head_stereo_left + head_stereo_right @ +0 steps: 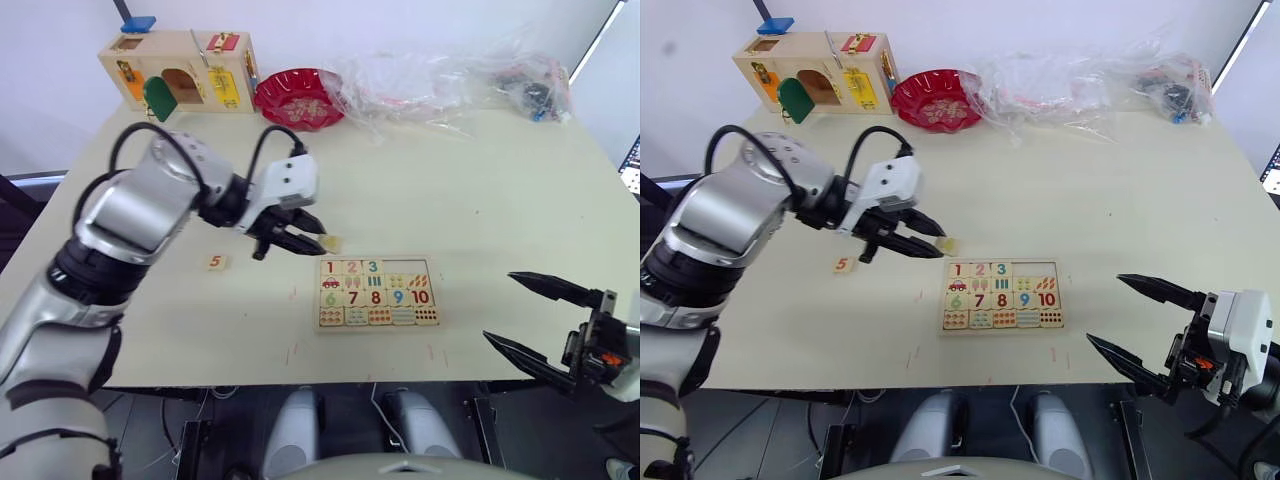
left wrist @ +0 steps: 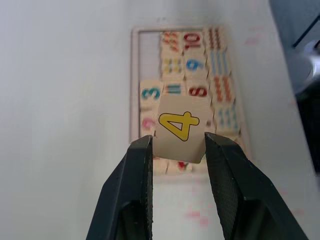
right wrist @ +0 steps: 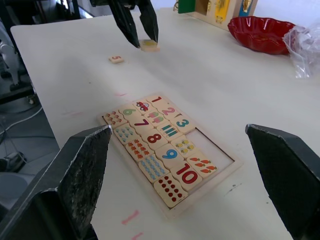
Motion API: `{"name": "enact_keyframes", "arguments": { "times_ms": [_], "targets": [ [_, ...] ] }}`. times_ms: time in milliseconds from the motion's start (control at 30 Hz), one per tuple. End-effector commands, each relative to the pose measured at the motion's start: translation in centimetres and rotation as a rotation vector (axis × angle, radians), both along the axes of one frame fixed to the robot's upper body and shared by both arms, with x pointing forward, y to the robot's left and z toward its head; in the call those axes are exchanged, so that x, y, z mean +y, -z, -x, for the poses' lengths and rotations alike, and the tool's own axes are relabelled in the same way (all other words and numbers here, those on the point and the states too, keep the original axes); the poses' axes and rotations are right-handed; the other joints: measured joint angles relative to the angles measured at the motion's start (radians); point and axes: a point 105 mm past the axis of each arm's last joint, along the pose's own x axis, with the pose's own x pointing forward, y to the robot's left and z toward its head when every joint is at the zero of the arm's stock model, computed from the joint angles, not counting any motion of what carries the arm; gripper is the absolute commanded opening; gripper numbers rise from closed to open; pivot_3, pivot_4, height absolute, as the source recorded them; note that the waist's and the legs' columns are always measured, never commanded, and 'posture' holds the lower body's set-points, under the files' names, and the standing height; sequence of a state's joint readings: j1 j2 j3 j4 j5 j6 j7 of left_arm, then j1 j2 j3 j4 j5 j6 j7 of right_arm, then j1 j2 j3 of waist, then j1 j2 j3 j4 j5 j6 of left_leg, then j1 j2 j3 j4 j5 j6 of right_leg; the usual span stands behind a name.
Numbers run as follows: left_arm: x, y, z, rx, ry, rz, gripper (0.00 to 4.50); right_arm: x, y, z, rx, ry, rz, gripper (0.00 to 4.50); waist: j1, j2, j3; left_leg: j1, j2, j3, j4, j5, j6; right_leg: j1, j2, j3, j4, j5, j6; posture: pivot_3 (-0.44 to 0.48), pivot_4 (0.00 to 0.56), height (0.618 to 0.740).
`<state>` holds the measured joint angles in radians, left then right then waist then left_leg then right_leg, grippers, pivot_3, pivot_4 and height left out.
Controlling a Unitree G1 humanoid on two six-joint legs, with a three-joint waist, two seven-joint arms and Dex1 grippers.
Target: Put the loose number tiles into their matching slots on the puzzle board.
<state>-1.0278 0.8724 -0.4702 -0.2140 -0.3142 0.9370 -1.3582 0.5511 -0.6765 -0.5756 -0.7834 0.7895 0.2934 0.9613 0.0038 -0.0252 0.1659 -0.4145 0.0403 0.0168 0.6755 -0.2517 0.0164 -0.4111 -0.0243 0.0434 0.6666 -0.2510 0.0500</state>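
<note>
My left gripper [image 1: 320, 240] is shut on a pale-wood tile with a yellow 4 [image 2: 180, 125]. It holds the tile low over the table, just off the far left corner of the puzzle board [image 1: 410, 266]. The board's top row holds 1, 2 and 3, and beside them are two bare slots [image 3: 212, 147]. The loose tile with the 5 [image 1: 215, 262] lies flat on the table to the left of the board. My right gripper [image 1: 498, 306] stands open near the table's front edge, right of the board, with nothing between its fingers.
A wooden latch box [image 1: 180, 70] with coloured doors stands at the back left. A red bowl [image 1: 298, 98] sits beside it. Crumpled clear plastic bags [image 1: 450, 80] spread across the back right.
</note>
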Motion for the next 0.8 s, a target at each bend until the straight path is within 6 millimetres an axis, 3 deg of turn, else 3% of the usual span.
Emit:
{"name": "enact_keyframes", "arguments": {
  "times_ms": [33, 200, 533, 800],
  "targets": [
    [-1.9, -0.1, -0.1, -0.021, -0.029, -0.037, 1.08, -0.5, -0.7, 0.8, -0.048, 0.016, 0.023, 4.5, 0.002, 0.0, 0.0, 0.0, 0.0, 0.0, 0.0, 0.0, 0.0, 0.0, 0.0, 0.001, 0.0, 0.0, 0.0, 0.0, 0.15, 0.74],
    [-4.3, 0.2, -0.7, -0.103, -0.014, -0.106, 1.08, -1.4, -0.2, 1.7, -0.05, 0.043, 0.045, 4.5, 0.002, 0.0, 0.0, 0.0, 0.0, 0.0, 0.0, 0.0, 0.0, 0.0, 0.002, 0.002, 0.0, 0.0, 0.0, 0.0, 0.15, 0.74],
    [-8.2, 3.4, -1.6, -0.079, -0.064, -0.15, 1.08, -3.8, 0.6, 2.4, -0.051, 0.06, 0.077, 4.5, 0.008, 0.002, -0.001, 0.0, 0.0, 0.0, 0.0, 0.0, 0.0, 0.0, 0.007, 0.01, 0.0, 0.0, 0.0, 0.0, 0.15, 0.74],
    [-10.0, 5.9, -2.1, -0.094, -0.084, -0.185, 1.08, -3.8, 0.6, 1.8, -0.055, 0.029, 0.097, 4.5, 0.007, 0.005, 0.0, 0.0, -0.001, 0.0, 0.001, 0.0, 0.0, 0.0, 0.008, 0.012, 0.0, 0.0, 0.0, 0.0, 0.15, 0.74]
  ]
}}
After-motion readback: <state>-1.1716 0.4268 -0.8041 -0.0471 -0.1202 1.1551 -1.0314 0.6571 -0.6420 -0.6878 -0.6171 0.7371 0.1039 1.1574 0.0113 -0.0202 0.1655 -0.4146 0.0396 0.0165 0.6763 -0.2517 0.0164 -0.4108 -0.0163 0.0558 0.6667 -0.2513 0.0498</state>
